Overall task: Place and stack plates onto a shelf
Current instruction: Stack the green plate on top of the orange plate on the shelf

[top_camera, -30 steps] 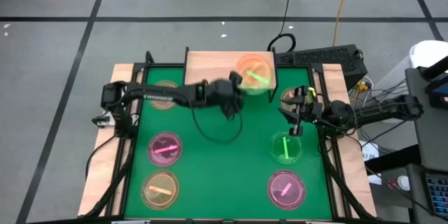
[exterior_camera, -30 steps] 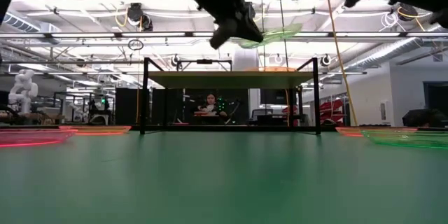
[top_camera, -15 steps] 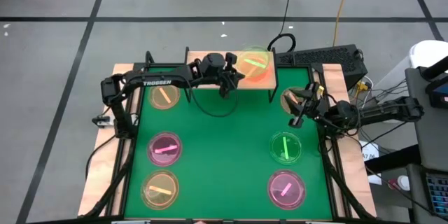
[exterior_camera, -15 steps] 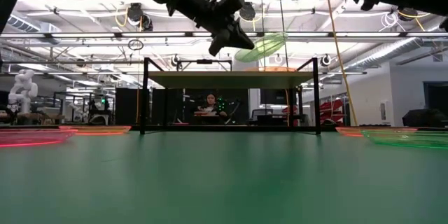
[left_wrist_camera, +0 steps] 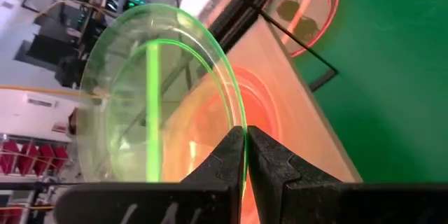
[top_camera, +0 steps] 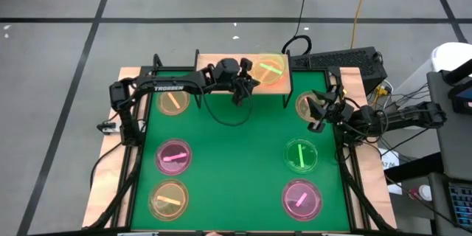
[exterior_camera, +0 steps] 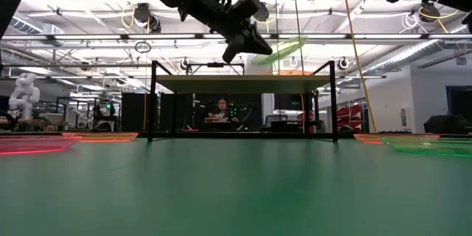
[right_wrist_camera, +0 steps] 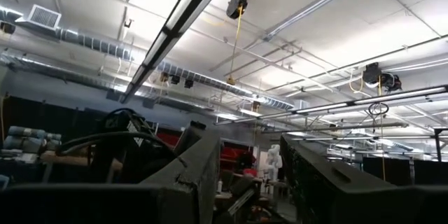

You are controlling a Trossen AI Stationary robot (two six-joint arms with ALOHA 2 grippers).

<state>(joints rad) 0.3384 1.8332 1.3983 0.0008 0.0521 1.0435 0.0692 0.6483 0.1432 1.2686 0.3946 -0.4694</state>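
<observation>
A: Left claw (top_camera: 247,88) is pinching the rim of a green plate (left_wrist_camera: 150,105), fingers closed on it, holding it tilted above the shelf (top_camera: 221,65) at the worktop's (top_camera: 228,169) 12 o'clock edge. An orange plate (left_wrist_camera: 231,129) is already lying on the shelf's right half, directly under the green one.

B: Risk from here?

A: My judgement: the grip is only on the edge, and the plate is hanging at a steep angle. Letting go while it is tilted could send it sliding off the orange plate or over the back of the shelf. Lowering too far could knock the orange plate out of place.

B: Right arm?

A: Right claw (top_camera: 318,116) is waiting near 3 o'clock, over a plate on the green worktop, pointing up at the ceiling. Its fingers are standing apart, holding nothing.

B: Surroundings?

A: Plates are lying around the worktop: orange at 10 o'clock (top_camera: 173,101), pink at 8 (top_camera: 174,156), orange at 7 (top_camera: 169,199), green at 4 (top_camera: 302,155), pink at 5 (top_camera: 301,199). Nothing is blocking the drop; the shelf's black legs (exterior_camera: 153,102) are standing clear of the claw.
</observation>
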